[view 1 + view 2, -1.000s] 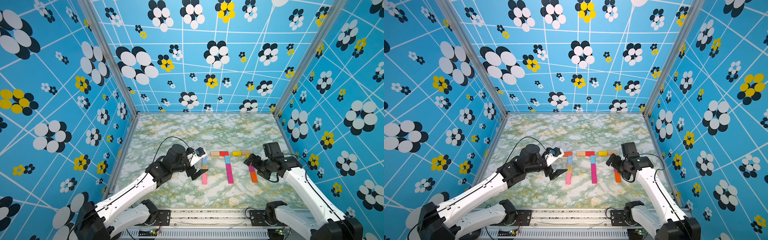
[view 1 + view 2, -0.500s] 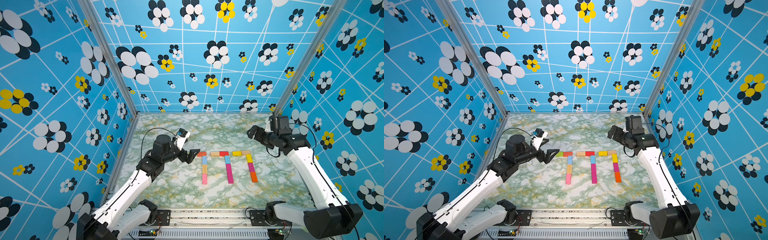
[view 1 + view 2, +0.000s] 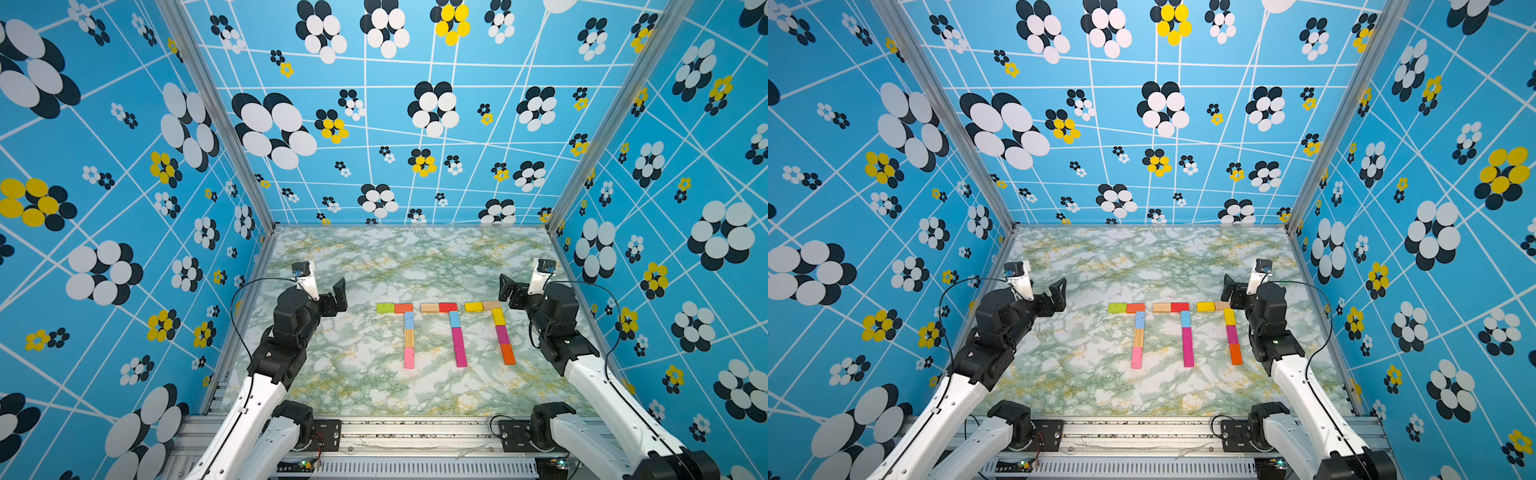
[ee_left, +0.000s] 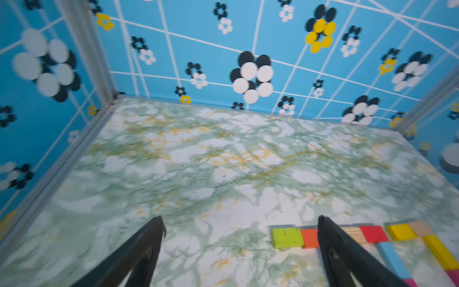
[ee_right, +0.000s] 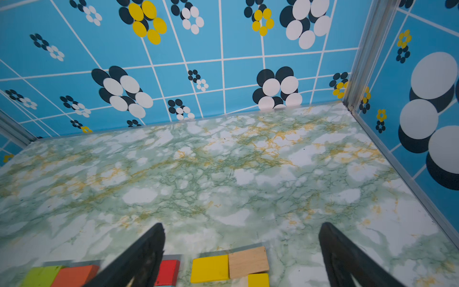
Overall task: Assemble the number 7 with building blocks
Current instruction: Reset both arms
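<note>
Three number 7 figures of building blocks lie side by side on the marble table in both top views. The left figure (image 3: pixel 409 332) starts with a green block (image 4: pixel 286 237). The middle figure (image 3: pixel 456 332) has a magenta stem. The right figure (image 3: pixel 500 328) starts with a yellow block (image 5: pixel 210 269) and a wood block (image 5: pixel 248 262). My left gripper (image 3: pixel 338 295) hovers open to the left of the figures, holding nothing. My right gripper (image 3: pixel 509 291) hovers open just right of the right figure's bar, also holding nothing. Both wrist views show wide-apart fingers (image 4: pixel 154 231) (image 5: pixel 151 238) with table and some blocks in view between them.
Patterned blue walls enclose the table on the left, back and right, with metal posts (image 3: pixel 552 226) at the back corners. A metal rail (image 3: pixel 415 432) with both arm bases runs along the front edge. Bare marble (image 3: pixel 407 257) stretches behind the figures.
Both grippers have pulled away from the blocks. The left one rose and drew back to the left; the right one lifted off the right figure's stem and went back and right. The blocks stayed put.
</note>
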### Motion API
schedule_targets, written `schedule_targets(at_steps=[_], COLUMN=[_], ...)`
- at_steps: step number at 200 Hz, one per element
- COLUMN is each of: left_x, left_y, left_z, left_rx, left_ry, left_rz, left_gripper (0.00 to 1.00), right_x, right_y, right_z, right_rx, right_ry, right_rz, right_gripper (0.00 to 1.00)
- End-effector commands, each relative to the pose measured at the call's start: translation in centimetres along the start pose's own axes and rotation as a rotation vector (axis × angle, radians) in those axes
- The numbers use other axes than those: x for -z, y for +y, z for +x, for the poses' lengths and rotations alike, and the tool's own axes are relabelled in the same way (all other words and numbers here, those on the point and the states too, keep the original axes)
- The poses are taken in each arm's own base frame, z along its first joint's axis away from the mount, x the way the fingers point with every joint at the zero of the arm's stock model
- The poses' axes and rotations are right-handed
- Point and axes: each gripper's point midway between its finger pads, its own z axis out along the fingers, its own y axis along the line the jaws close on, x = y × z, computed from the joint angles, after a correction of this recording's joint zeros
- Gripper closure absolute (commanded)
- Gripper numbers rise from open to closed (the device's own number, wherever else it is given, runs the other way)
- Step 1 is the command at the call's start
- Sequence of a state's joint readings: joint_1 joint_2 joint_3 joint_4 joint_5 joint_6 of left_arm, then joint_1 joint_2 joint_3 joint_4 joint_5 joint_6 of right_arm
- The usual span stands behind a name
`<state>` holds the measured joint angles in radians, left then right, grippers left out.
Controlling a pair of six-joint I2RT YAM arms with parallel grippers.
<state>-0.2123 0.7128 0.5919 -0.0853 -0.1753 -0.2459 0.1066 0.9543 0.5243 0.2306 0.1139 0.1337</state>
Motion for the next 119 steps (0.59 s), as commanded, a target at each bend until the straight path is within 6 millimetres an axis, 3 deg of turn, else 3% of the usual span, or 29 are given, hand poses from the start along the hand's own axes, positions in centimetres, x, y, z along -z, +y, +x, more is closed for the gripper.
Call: schedule_targets(at_steps=[1, 39, 75, 98, 119], left_x=[0.3, -1.0, -3.1, -5.2, -7.3], left_y=[5.5, 8.2, 9.7, 10.4, 9.9], left_z=[-0.8, 1.8, 3.5, 4.5, 5.2], left_rx=[-0.033, -0.104, -0.100, -0.067, -0.094], left_ry=[-0.122, -0.104, -0.048, -0.020, 0.008], left_rz=[-0.258, -0.366, -0.389, -0.355, -0.279], left_gripper=[0.01, 0.01, 0.01, 0.01, 0.01], right_x=[-1.3, -4.6, -6.9, -7.4, -7.4], right_y=[-1.9, -3.0, -3.8, -3.7, -3.8], right_z=[-1.9, 3.2, 6.5, 7.8, 9.1], right_rx=[0.017, 0.032, 0.076, 0.089, 0.088], right_ry=[-0.112, 0.053, 0.112, 0.070, 0.039], right_rz=[0.068, 0.065, 0.082, 0.068, 0.063], right_gripper=[0.01, 0.01, 0.01, 0.01, 0.01])
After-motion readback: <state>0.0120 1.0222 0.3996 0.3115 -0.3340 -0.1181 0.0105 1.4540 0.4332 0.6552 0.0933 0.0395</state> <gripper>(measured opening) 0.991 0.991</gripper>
